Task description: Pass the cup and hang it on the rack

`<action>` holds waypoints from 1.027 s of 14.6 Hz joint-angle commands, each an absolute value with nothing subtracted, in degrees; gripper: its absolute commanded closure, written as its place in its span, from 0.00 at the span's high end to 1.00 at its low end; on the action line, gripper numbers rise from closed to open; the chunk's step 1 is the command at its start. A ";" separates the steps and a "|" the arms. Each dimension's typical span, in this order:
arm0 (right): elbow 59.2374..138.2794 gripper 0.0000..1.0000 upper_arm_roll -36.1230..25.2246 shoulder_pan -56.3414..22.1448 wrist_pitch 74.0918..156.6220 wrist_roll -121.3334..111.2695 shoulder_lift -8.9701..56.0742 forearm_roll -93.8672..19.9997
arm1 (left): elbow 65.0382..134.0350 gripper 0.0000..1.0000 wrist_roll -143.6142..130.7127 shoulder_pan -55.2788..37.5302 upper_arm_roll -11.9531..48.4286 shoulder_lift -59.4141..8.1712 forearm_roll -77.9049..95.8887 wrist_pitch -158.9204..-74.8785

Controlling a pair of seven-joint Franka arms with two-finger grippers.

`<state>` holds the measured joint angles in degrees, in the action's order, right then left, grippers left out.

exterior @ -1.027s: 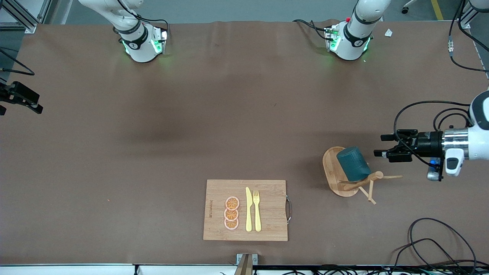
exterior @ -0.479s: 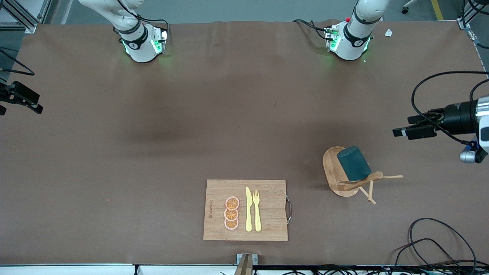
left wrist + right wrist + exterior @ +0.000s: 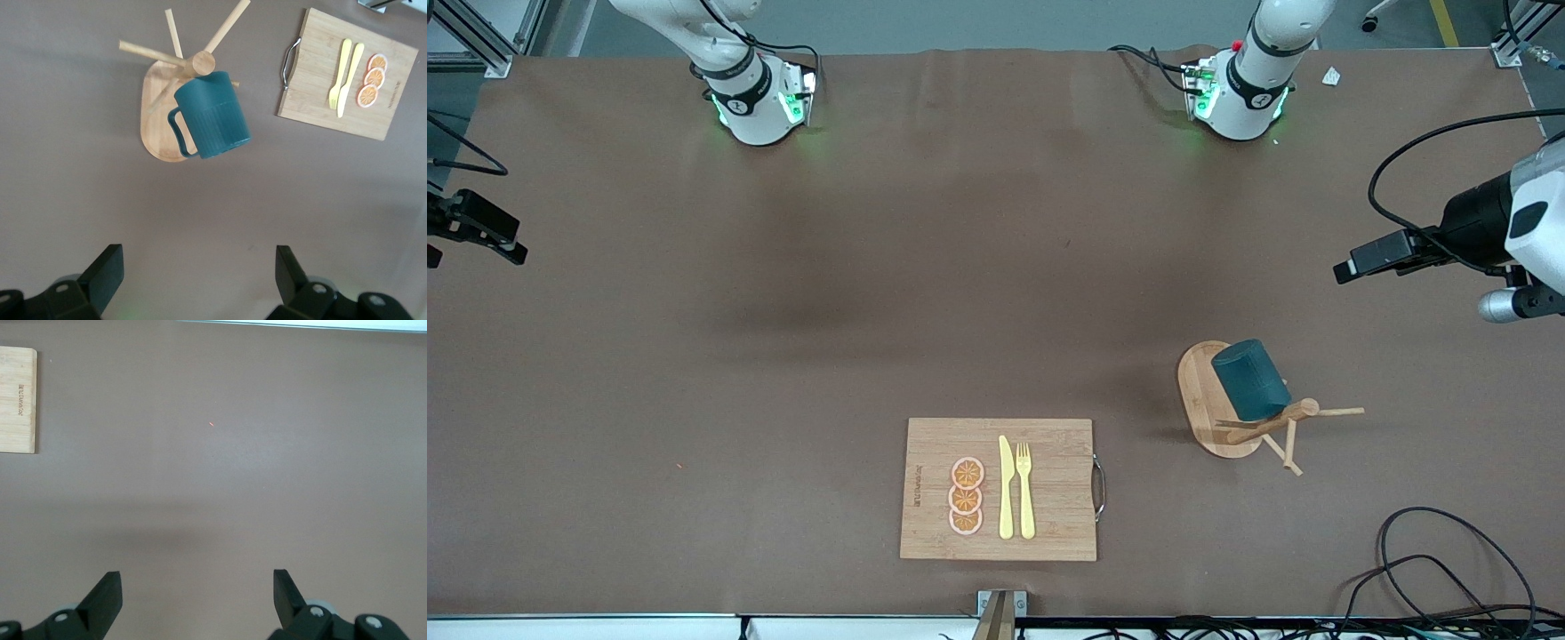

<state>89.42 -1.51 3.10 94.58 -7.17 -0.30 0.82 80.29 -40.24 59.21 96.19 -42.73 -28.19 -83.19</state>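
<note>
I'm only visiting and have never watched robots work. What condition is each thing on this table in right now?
cup: resting on the rack, tilted.
rack: upright, carrying the cup.
left gripper: open, empty, over bare table.
right gripper: open, empty, waiting.
cutting board: flat, holding knife, fork and orange slices.

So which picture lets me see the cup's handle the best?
The left wrist view. There the cup rests on the rack, and its handle, free of any peg, faces the camera. The front view shows only the cup's round teal body, handle hidden. The right wrist view shows no cup, mostly bare table.
</note>
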 commanded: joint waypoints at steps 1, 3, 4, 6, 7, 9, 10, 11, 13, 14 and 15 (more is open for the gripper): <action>90.09 1.00 -1.41 3.34 94.22 -7.03 -1.14 0.09 | 79.54 1.00 -35.61 59.24 97.21 -41.40 -31.37 -79.90; 90.09 1.00 -1.41 3.34 94.22 -7.03 -1.14 0.09 | 77.71 1.00 -30.79 55.84 91.01 -34.49 -30.16 -79.46; 90.09 1.00 -1.41 3.34 94.22 -7.03 -1.06 0.09 | 75.09 1.00 -29.63 52.42 86.36 -31.58 -27.54 -77.45; 90.09 1.00 -1.41 3.34 94.22 -7.03 -1.14 0.09 | 73.22 1.00 -28.66 47.66 76.96 -27.71 -21.12 -76.29; 90.09 1.00 -1.41 3.34 94.22 -7.12 -1.14 0.09 | 72.17 1.00 -27.17 44.94 72.82 -25.86 -19.53 -76.20; 90.09 1.00 -1.41 3.34 94.22 -7.03 -1.14 0.09 | 71.63 1.00 -21.56 37.92 61.41 -20.59 -15.84 -76.20; 90.09 1.00 -1.41 3.34 94.22 -7.03 -1.14 0.09 | 71.63 1.00 -19.53 33.70 54.13 -17.87 -12.69 -76.20; 90.09 1.00 -1.41 3.34 94.22 -7.12 -1.14 0.09 | 71.63 1.00 -17.16 28.79 45.35 -14.97 -8.39 -76.55; 90.09 1.00 -1.41 3.34 94.22 -7.12 -1.14 0.09 | 71.89 1.00 -14.43 19.82 31.97 -10.92 -3.62 -77.25; 90.09 1.00 -1.41 3.34 94.22 -7.03 -1.14 0.09 | 71.98 1.00 -12.85 16.12 26.51 -9.77 -2.12 -77.52; 90.09 1.00 -1.41 3.34 94.22 -7.12 -1.14 0.09 | 72.42 1.00 -11.88 13.74 22.89 -8.62 -0.98 -78.13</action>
